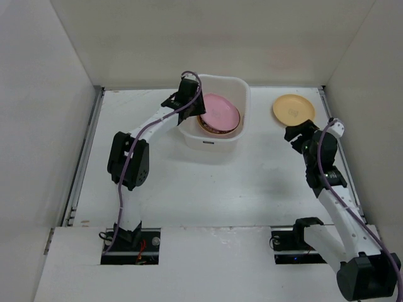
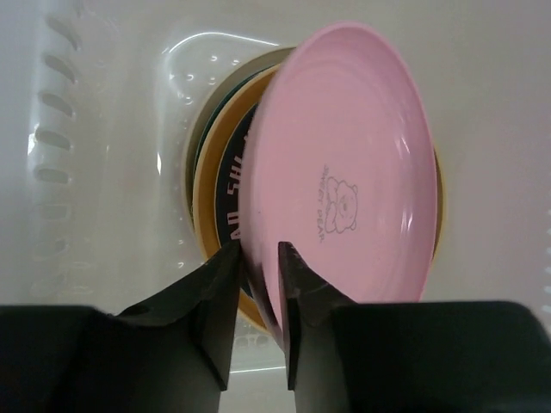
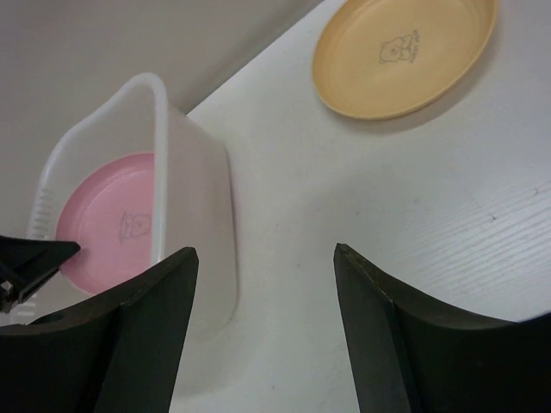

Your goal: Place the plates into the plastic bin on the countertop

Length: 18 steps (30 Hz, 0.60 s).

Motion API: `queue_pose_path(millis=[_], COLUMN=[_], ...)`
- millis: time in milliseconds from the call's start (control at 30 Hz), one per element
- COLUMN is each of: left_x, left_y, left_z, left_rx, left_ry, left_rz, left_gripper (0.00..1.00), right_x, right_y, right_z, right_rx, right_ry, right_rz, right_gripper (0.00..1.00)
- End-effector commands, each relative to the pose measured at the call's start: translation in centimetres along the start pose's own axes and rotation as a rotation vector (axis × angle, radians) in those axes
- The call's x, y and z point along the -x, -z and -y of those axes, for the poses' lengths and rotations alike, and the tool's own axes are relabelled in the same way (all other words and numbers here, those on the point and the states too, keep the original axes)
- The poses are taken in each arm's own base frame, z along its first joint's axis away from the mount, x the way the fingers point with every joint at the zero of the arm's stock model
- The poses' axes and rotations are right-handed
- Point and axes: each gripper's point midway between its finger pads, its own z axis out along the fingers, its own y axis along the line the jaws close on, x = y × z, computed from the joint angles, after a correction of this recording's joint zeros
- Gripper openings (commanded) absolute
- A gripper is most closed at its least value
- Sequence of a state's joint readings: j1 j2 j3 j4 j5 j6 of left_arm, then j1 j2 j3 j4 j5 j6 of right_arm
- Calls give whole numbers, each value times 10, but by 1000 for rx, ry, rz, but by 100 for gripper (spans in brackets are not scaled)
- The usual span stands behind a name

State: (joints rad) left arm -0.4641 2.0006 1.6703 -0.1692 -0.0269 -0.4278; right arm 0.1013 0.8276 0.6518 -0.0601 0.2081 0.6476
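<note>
Pink plate is showing a uniform pale pink and is carrying a small grey bear print with grey lettering at its centre. Beneath it, a yellow-orange rim is showing, beside a dark-green plate with pale lettering. Loose plate is showing yellow-orange with a small dark bear print. Bin is appearing translucent white. Countertop and walls are reading white. Left arm and right arm are showing white links and black joints. A purple cable is running along the left arm. Left gripper and right gripper are appearing black.
</note>
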Motion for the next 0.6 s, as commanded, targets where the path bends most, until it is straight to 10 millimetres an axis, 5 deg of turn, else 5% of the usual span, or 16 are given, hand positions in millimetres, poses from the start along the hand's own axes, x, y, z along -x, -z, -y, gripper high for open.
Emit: queue_pose_path(millis=[0, 100, 133, 233, 400, 567], left_x=[30, 31, 36, 48, 66, 58], left_y=[11, 18, 23, 41, 98, 157], left_z=[16, 25, 29, 39, 60, 57], left_rx=[-13, -5, -3, 2, -50, -73], left_ry=[-71, -140, -161, -194, -203, -172], left_rz=[91, 120, 139, 192, 305, 409], left_gripper=[32, 78, 100, 100, 100, 100], right_x=[6, 1, 0, -3, -8, -21], right_y=[-11, -24, -29, -44, -75, -115], right_z=[8, 26, 33, 53, 95, 123], right_rx=[-30, -87, -107, -148, -242, -263], right_ry=[-66, -99, -116, -150, -250, -385], right_rz=[36, 24, 19, 6, -23, -92], right_gripper=[71, 71, 71, 71, 71, 69])
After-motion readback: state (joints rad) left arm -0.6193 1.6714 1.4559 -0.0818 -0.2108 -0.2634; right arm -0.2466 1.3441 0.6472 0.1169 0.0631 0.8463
